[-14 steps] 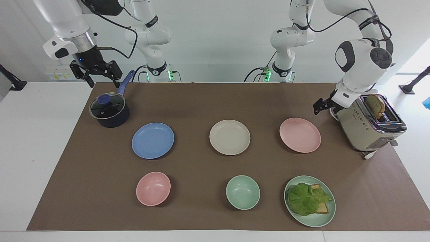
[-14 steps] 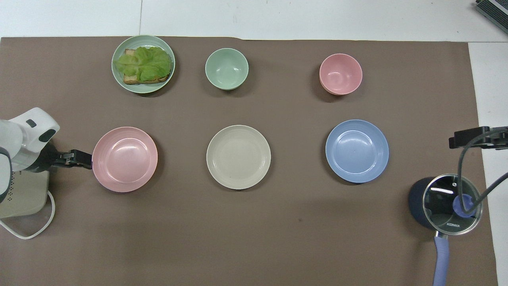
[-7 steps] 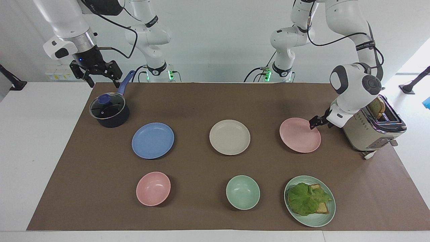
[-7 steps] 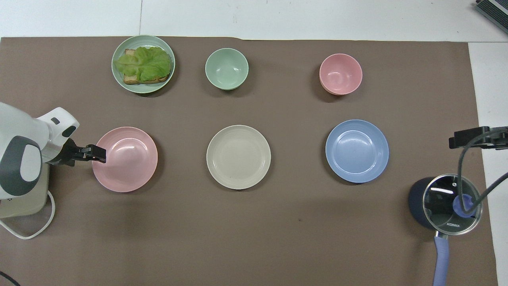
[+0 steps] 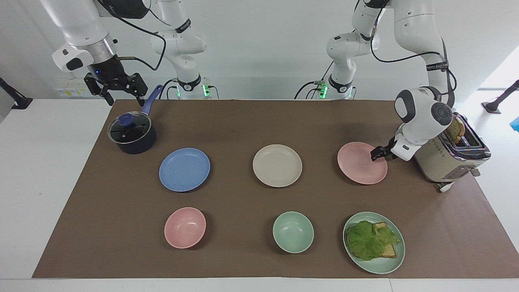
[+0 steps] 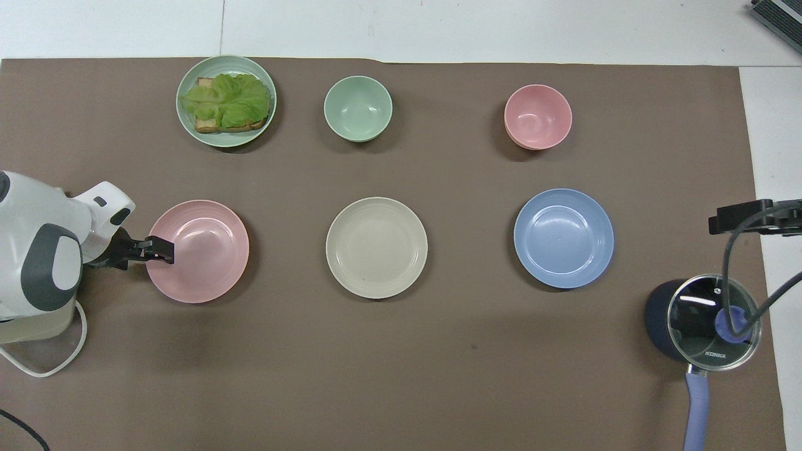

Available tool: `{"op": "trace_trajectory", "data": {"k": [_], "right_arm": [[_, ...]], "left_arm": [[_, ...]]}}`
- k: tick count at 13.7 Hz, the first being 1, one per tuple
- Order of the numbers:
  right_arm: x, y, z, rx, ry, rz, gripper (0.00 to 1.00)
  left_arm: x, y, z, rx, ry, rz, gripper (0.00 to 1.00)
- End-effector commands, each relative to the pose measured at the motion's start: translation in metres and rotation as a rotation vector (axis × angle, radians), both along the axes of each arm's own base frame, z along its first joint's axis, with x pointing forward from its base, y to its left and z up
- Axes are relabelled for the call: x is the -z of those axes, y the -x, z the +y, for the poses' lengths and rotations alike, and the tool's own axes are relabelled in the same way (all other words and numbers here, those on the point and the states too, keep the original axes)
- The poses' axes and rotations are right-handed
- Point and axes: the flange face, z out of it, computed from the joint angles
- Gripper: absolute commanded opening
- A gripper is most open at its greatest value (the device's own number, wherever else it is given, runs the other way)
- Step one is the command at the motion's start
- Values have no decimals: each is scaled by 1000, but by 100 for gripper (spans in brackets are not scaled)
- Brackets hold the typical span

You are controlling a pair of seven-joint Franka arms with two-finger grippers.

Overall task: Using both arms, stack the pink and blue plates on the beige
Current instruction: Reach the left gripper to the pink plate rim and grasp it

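Observation:
Three equal plates lie in a row across the brown mat. The beige plate (image 5: 277, 165) (image 6: 376, 247) is in the middle. The blue plate (image 5: 184, 169) (image 6: 564, 238) lies toward the right arm's end and the pink plate (image 5: 359, 166) (image 6: 203, 257) toward the left arm's end. My left gripper (image 5: 375, 154) (image 6: 161, 249) is low and open at the pink plate's rim on the toaster side, its tips over the edge. The plate rests flat. My right gripper (image 5: 123, 97) (image 6: 752, 216) hangs open in the air beside the pot and holds nothing.
A dark pot with a glass lid (image 5: 131, 134) stands near the blue plate. A beige toaster (image 5: 446, 158) with bread sits just beside the left gripper. Farther from the robots are a pink bowl (image 5: 185, 227), a green bowl (image 5: 292, 232) and a green plate (image 5: 381, 266) bearing lettuce and bread.
My left gripper came down from beside the toaster and moved onto the pink plate's rim. The plates have not shifted. The right arm has stayed still.

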Motion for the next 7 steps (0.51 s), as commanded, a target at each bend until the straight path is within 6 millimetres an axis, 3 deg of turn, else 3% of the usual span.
{"op": "trace_trajectory", "data": {"k": [1,3,4,7], "right_arm": [[0,6,-1,-19,5,-5,100],[0,6,-1,-19,5,-7,100],[0,6,-1,-19,5,-7,100],[0,6,-1,-19,5,-5,100]], "left_arm": [[-1,4,-1,-15,4,-12,36],[-1,3,1,-18,4,-13,8],[-2,3,1,-20,4,-13,0],[-4,1,1,-17,6,3,0]]}}
